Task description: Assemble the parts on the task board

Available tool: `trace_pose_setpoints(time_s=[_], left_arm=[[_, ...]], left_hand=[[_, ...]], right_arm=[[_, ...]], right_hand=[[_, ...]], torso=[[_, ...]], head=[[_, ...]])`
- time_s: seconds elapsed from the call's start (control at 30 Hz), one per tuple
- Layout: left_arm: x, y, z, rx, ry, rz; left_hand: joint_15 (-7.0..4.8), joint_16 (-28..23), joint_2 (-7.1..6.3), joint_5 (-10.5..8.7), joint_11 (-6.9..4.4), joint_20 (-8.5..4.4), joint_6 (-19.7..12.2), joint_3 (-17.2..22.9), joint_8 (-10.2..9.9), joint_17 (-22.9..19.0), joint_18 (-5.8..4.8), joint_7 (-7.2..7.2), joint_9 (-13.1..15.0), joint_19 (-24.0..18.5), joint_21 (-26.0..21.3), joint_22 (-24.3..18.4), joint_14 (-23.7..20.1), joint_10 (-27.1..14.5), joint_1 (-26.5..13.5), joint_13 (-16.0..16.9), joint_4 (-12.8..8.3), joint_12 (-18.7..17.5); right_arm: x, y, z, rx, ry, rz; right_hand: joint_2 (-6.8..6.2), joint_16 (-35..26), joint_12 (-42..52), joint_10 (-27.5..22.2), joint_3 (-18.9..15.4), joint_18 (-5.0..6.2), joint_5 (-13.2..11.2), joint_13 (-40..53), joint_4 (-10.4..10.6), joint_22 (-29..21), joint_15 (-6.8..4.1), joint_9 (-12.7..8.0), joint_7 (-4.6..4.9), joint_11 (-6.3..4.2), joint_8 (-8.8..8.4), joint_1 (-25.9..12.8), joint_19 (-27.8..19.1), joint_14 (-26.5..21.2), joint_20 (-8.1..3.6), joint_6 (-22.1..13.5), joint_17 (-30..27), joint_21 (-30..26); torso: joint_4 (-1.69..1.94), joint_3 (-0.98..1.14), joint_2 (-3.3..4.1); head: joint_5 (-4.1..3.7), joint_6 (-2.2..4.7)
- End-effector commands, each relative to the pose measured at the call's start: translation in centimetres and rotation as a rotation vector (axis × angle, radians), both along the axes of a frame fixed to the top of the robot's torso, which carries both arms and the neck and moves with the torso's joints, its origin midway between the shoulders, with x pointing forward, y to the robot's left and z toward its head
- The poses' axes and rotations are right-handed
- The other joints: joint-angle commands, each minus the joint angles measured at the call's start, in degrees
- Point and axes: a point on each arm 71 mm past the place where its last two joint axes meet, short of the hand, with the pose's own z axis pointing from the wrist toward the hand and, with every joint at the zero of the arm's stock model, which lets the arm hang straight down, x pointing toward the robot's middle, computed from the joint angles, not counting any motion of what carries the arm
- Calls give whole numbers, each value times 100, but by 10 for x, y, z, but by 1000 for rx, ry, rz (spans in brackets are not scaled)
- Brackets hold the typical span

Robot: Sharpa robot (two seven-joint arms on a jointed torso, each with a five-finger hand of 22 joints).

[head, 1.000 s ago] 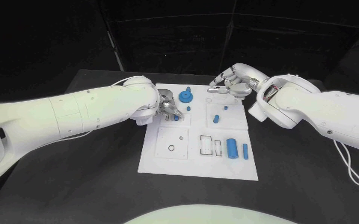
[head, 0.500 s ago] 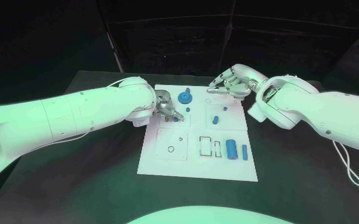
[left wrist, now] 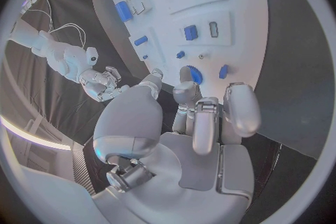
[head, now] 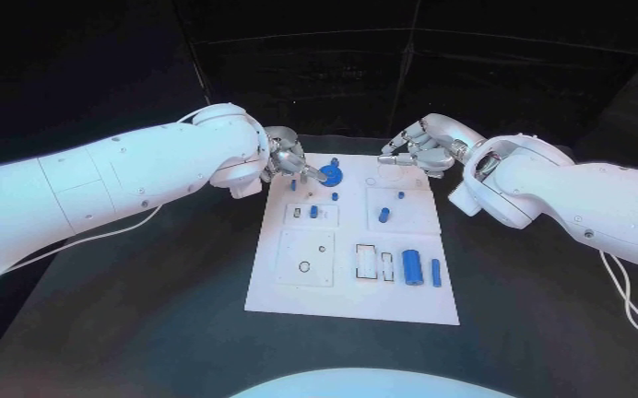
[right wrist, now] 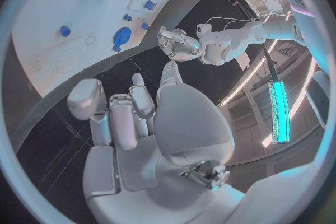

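Note:
The white task board [head: 303, 264] lies mid-table. A round blue part [head: 330, 175] sits at its far edge, with a blue block [head: 313, 212], a blue peg [head: 383, 213], a blue cylinder [head: 414, 265] and a thin blue bar [head: 435, 271] nearer me. My left hand [head: 288, 162] hovers at the board's far left corner, just beside the round part [left wrist: 196, 75], its fingers [left wrist: 206, 123] curled in on nothing. My right hand [head: 415, 151] hangs past the board's far right corner, fingers [right wrist: 119, 117] curled, holding nothing.
The black table [head: 159, 306] surrounds the board on all sides. Empty outlined slots [head: 364, 260] mark the board's near middle. In the left wrist view the right hand [left wrist: 101, 82] shows beyond the board; in the right wrist view the left hand [right wrist: 178, 45] shows likewise.
My left hand has drawn back from the blue block on the board's left side to the far left corner, beside the round part. The right hand has barely moved.

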Motion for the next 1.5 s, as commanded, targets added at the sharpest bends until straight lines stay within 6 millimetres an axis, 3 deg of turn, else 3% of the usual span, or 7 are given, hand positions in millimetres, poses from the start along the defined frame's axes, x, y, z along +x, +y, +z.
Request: trace_pose_setpoints(time_s=[0.03,0.23,0.4,0.67,0.77,0.93,1.5], left_arm=[[6,8,4,-33,73,0],[32,33,13,-4,89,57],[44,39,14,47,73,73],[57,40,5,135,110,77],[60,40,0,166,117,80],[62,37,-8,205,129,73],[58,22,-23,202,163,37]], left_hand=[[44,10,48,-16,51,35,-121,-116,-81,1496,85,48,-41,-101,-133,-160,601,-196,123,-267,32,-215],[190,-61,213,-19,229,167,-453,-376,-513,1382,140,246,-364,-269,-372,-430,567,-608,504,-778,54,-603],[212,-64,280,-25,247,217,-534,-561,-802,1375,152,270,-631,-279,-402,-445,564,-639,686,-807,89,-586],[202,-28,332,-23,227,212,-152,-788,-668,1434,132,238,-650,-203,-320,-322,582,-548,721,-697,192,-446],[200,-23,338,-23,225,210,-143,-803,-663,1442,131,235,-649,-200,-317,-317,585,-544,718,-689,202,-438],[196,-13,366,-22,221,206,-134,-848,-657,1457,127,231,-650,-189,-304,-297,589,-532,700,-663,241,-410],[188,14,489,-20,213,196,-121,-1050,-643,1503,113,222,-656,-152,-259,-227,602,-508,592,-626,440,-340]], right_arm=[[1,0,2,15,-10,-7],[3,0,2,16,-14,-12],[3,1,2,20,-19,-10],[2,7,3,26,-33,3],[3,7,3,26,-34,3],[3,8,4,27,-36,3],[4,13,4,31,-41,8]], right_hand=[[-15,0,28,-16,-39,46,-28,10,-9,11,-14,-8,10,-6,31,-39,-4,369,3,-47,390,-15],[12,-1,27,-20,-41,47,69,1,-22,9,-15,-6,7,-7,42,5,-3,370,2,-44,389,-17],[27,-3,30,-22,-52,46,242,-3,-37,11,-16,-7,8,-10,48,72,1,370,1,-53,389,-17],[48,1,29,-27,-63,46,404,-9,-39,12,-17,-7,8,-11,53,126,4,372,0,-58,397,-17],[49,1,24,-32,-64,46,411,-16,-39,10,-17,-8,9,-10,51,128,3,372,0,-63,397,-18],[48,0,22,-34,-67,47,417,-18,-38,8,-17,-9,10,-9,49,129,1,372,0,-68,397,-20],[54,0,17,-40,-74,46,449,-25,-34,9,-15,-14,15,-5,38,136,2,372,0,-93,397,-20]], torso=[[0,6,8],[1,3,7],[-4,-5,11],[-13,4,12],[-15,-5,13],[-28,12,20],[-8,-1,14]], head=[[19,26],[19,34],[26,64],[80,52],[76,45],[85,53],[104,58]])
